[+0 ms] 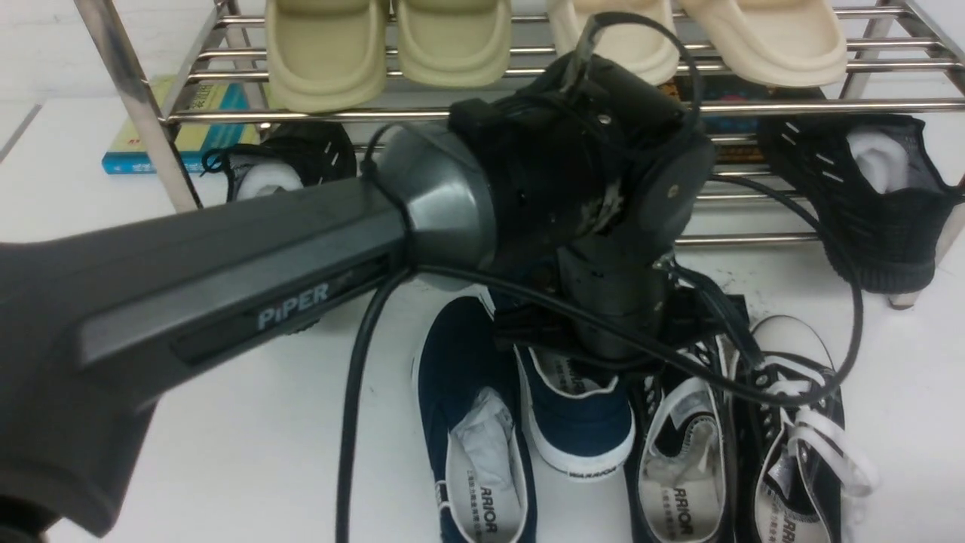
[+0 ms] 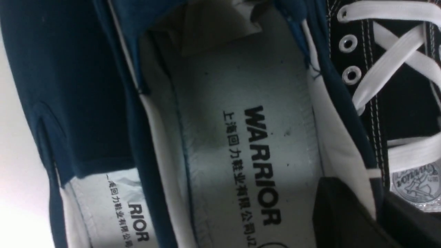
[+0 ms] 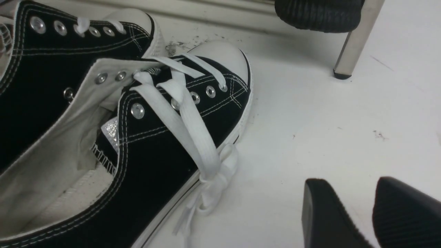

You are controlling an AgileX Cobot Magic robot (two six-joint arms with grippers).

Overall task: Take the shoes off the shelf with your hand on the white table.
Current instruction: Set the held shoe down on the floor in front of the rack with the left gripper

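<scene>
1. The left gripper (image 2: 379, 210) is closed narrowly on the side wall of the navy slip-on (image 2: 248, 103), one finger inside, which looks like a firm hold for carrying.
2. Just beside it lie the second navy slip-on (image 1: 460, 377) and the lace-up sneakers (image 2: 406, 103).
3. The white table (image 1: 249, 422) is below and the shelf (image 1: 452, 113) stands beyond, so the pair looks already off it.

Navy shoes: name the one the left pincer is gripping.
The navy shoe next to the black-and-white sneakers: the left pincer clamps its side wall. Its paper-stuffed twin lies ungripped.
</scene>
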